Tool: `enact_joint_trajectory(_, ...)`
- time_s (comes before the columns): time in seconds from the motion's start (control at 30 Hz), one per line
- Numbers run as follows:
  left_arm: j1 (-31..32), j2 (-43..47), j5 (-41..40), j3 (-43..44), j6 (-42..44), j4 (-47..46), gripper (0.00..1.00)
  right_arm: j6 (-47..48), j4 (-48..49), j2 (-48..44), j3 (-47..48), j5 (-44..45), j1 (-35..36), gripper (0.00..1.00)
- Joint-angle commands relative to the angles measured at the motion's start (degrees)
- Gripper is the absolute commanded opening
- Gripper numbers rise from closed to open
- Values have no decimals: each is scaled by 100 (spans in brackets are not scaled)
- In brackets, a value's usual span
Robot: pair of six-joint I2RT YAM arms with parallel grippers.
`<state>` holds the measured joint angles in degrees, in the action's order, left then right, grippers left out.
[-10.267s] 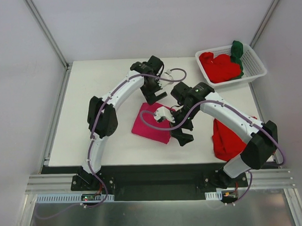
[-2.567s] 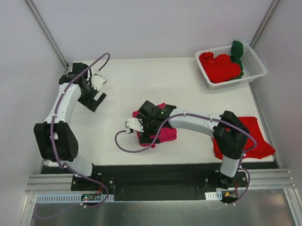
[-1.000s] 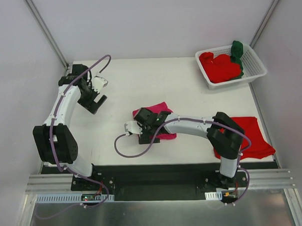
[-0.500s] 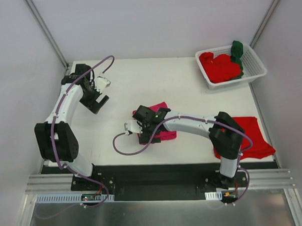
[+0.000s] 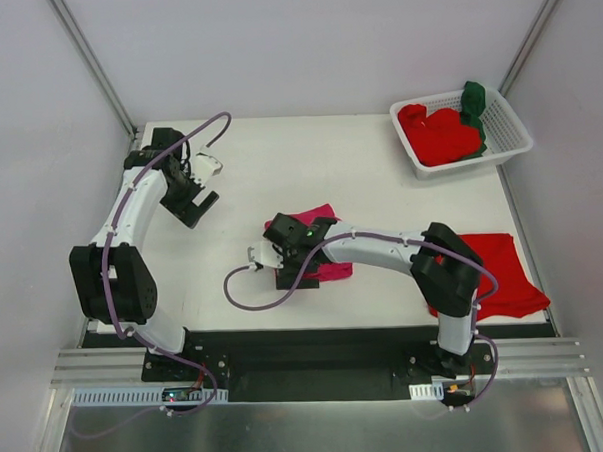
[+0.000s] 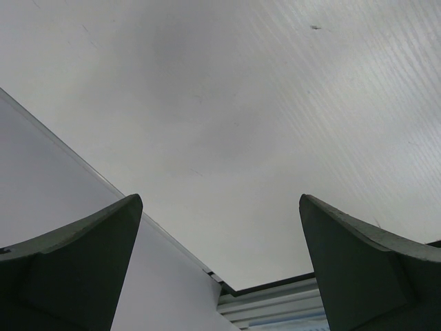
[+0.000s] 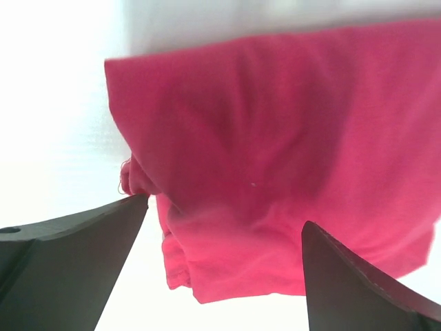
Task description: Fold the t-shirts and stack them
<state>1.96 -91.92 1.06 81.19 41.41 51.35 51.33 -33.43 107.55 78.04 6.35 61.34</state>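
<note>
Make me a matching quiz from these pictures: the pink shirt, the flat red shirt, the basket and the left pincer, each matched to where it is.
1. magenta t-shirt
2. flat red t-shirt
3. white basket
4. left pincer

A. far right corner of the table
B. table centre, below the open right pincer
C. near right table edge
D. open over bare table, far left

Pairs: 1-B, 2-C, 3-A, 4-D

Table [image 5: 319, 165] far-mid open btw L gripper [image 5: 198, 207] & basket [image 5: 508, 149]; R arm [image 5: 383, 247] bars near-centre over pink shirt [image 5: 316, 217].
</note>
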Motion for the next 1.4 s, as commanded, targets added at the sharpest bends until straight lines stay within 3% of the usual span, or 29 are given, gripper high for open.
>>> enact_joint_trajectory(0.0,68,60,-1,38,78,77,99,-220,-216,-59,492,-204,36,100)
enact_joint_trajectory(0.2,77,51,-9,55,96,77,99,-386,-533,-15,923,-345,80,100)
enact_joint_trajectory(0.6,94,7,-62,55,131,77,99,-457,-674,170,810,-1145,89,100)
enact_joint_trajectory(1.07,112,7,-80,90,148,85,99,-159,-111,399,387,-442,27,100)
enact_joint_trajectory(1.37,147,-54,-80,116,157,77,99,-132,-278,205,668,-187,18,100)
